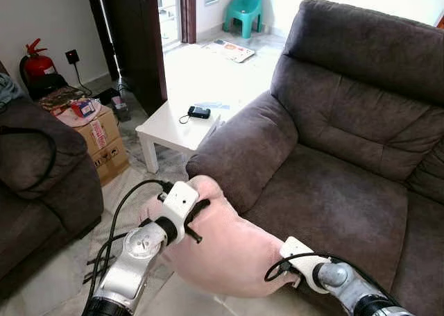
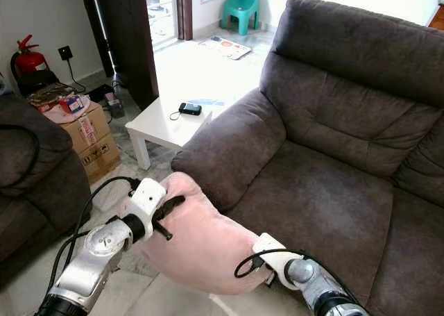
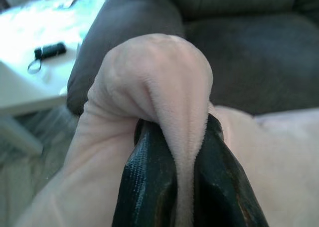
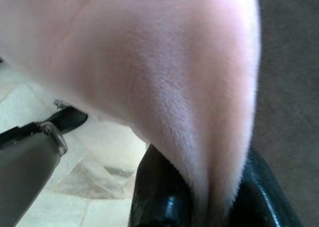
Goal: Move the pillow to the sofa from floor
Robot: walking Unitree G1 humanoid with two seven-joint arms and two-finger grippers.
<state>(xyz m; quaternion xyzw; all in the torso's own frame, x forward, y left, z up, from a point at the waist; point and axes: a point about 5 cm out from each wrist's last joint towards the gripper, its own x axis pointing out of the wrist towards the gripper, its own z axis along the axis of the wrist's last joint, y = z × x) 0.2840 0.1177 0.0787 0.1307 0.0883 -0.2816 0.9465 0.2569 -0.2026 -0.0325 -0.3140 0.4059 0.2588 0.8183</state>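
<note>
A soft pink pillow [image 1: 222,243] hangs in the air between my two arms, just in front of the dark grey sofa [image 1: 333,184] and touching the front of its left armrest. My left gripper [image 1: 196,217] is shut on the pillow's upper left corner; in the left wrist view its fingers [image 3: 149,187] pinch a fold of pink plush [image 3: 164,87]. At the pillow's lower right edge my right gripper [image 1: 288,264] is shut on it, and in the right wrist view its fingers [image 4: 164,202] clamp the pink fabric [image 4: 164,72].
A white low table [image 1: 173,125] with a small black device [image 1: 199,112] stands left of the sofa. Cardboard boxes [image 1: 100,139] and another dark sofa [image 1: 41,177] lie at the left. A red fire extinguisher [image 1: 36,62] and a teal chair [image 1: 244,10] stand further back.
</note>
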